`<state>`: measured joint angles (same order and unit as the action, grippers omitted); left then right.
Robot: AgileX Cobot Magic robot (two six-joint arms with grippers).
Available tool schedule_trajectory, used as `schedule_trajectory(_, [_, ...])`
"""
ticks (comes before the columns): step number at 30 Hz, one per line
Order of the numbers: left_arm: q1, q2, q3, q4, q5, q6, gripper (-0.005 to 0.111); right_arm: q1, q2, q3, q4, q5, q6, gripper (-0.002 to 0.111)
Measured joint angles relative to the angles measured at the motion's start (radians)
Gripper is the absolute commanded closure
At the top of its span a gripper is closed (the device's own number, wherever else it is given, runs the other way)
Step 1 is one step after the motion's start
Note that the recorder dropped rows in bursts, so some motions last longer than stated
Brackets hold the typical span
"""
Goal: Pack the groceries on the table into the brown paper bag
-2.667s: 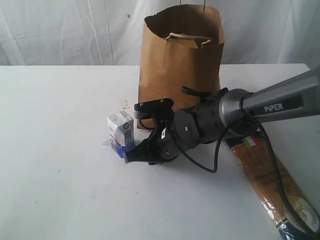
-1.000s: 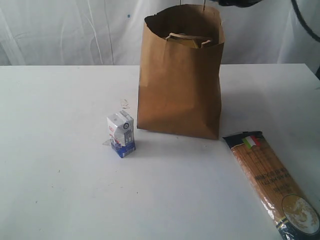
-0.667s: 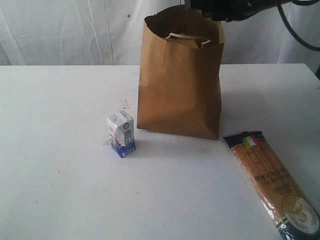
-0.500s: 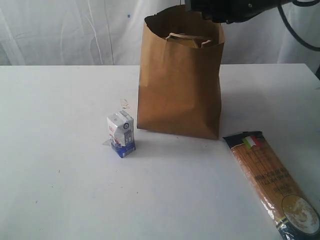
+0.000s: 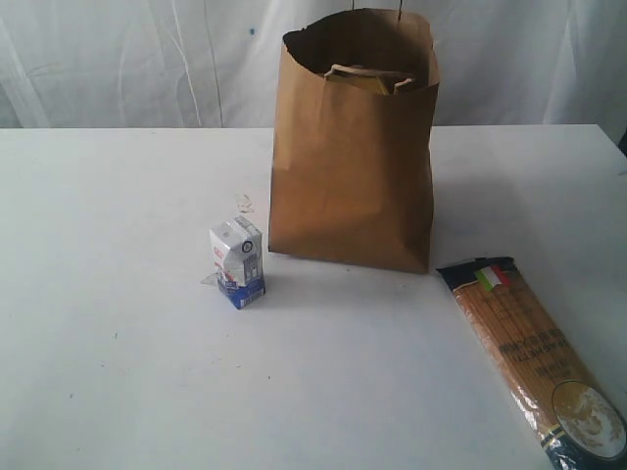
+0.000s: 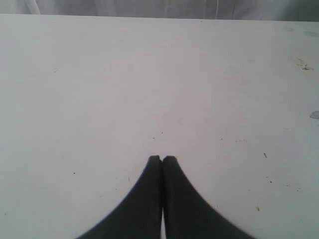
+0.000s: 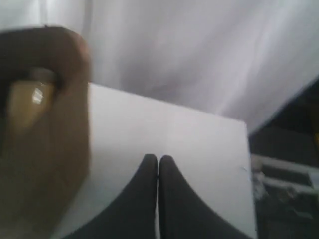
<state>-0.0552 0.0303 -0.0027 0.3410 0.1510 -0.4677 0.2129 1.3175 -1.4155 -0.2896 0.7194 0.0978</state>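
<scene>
- Standing brown paper bag [image 5: 353,166] upright, mouth gaping for loading.
- Leaving carton [image 5: 238,262] left, spaghetti packet [image 5: 534,362] flat right (both unpacked).
- Clenching left gripper [image 6: 161,158], right gripper [image 7: 158,157], both empty.

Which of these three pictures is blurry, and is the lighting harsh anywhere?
Right wrist view: blurred throughout, the brown paper bag just a soft brown smear. Left wrist view: crisp enough to show tiny specks on the table, though the dark left gripper near the lens looks softer. Exterior view: sharp, with even, diffuse light, only faint shadows beside the bag and no glare.
</scene>
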Motion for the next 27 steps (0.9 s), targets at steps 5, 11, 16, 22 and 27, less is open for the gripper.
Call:
schedule_trajectory(5, [0.000, 0.000, 0.000, 0.000, 0.000, 0.000, 0.107, -0.103, -0.118, 0.192, 0.000, 0.030, 0.016, 0.108])
schedule_trajectory(11, [0.000, 0.000, 0.000, 0.000, 0.000, 0.000, 0.107, -0.110, -0.452, 0.617, 0.077, -0.390, 0.154, 0.108])
schedule_trajectory(16, [0.000, 0.000, 0.000, 0.000, 0.000, 0.000, 0.107, -0.110, -0.765, 0.923, 0.080, -0.719, 0.141, 0.108])
schedule_trajectory(22, [0.000, 0.000, 0.000, 0.000, 0.000, 0.000, 0.107, -0.110, -0.988, 1.066, 0.080, -0.746, 0.112, 0.108])
schedule_trajectory(27, [0.000, 0.000, 0.000, 0.000, 0.000, 0.000, 0.107, -0.110, -1.109, 1.080, 0.080, -0.596, 0.112, 0.108])
